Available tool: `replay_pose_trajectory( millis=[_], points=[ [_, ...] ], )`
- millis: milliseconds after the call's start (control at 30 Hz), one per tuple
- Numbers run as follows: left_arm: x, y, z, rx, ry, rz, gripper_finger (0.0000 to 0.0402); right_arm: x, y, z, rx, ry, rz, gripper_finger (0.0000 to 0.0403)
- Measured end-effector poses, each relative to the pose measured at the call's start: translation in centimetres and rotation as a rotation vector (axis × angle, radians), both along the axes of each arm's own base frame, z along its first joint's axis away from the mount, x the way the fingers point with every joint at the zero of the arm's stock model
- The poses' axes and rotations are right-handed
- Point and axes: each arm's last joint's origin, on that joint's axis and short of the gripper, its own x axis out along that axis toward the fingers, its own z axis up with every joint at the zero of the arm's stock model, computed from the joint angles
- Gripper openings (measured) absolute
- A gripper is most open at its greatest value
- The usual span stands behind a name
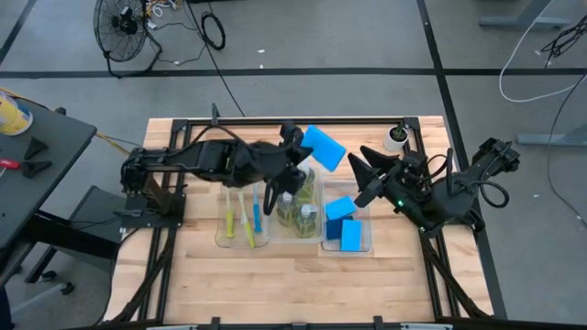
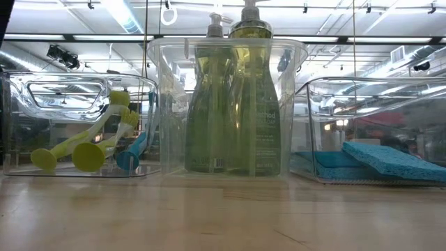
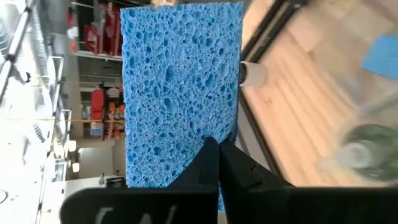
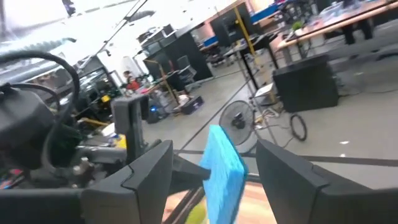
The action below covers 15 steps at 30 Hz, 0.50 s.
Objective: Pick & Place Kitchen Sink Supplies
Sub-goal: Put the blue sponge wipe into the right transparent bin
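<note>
My left gripper (image 1: 298, 156) is shut on a blue sponge (image 1: 324, 147) and holds it in the air above the far end of the middle clear tray (image 1: 316, 234). That tray holds pump bottles of yellow-green soap (image 2: 237, 104). Dish brushes (image 2: 90, 150) lie in the left tray, and more blue sponges (image 1: 344, 225) lie in the right tray. My right gripper (image 1: 364, 176) is open and level, just right of the held sponge, with its fingers pointing at it. The sponge (image 4: 222, 168) shows beyond the gap between them. Neither gripper shows in the low view. My left gripper pinches the sponge's near end (image 3: 205, 134) between its two shut fingers (image 3: 239, 171), which come at it almost level from the table's left. The fingertips themselves hide how far in the sponge reaches. The sponge stands out beyond the fingers, broad face (image 3: 180, 81) toward the wrist camera, lifted clear of the trays.
A small white plant pot (image 1: 396, 137) stands at the table's far right, behind my right gripper. The three clear trays fill the table's middle. Bare wood (image 1: 293, 284) lies along the near edge. A black frame rail (image 1: 275, 120) borders the far edge.
</note>
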Motion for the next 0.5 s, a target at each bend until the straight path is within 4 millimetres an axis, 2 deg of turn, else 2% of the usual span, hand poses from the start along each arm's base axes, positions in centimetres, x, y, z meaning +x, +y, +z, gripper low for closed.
replay_pose_trajectory(
  millis=[500],
  points=[
    [0.6, 2.4, 0.7, 0.061, -0.029, -0.006, 0.0000, 1.4, -2.3, -1.3, -0.110, 0.164, -0.038, 0.0236]
  ],
)
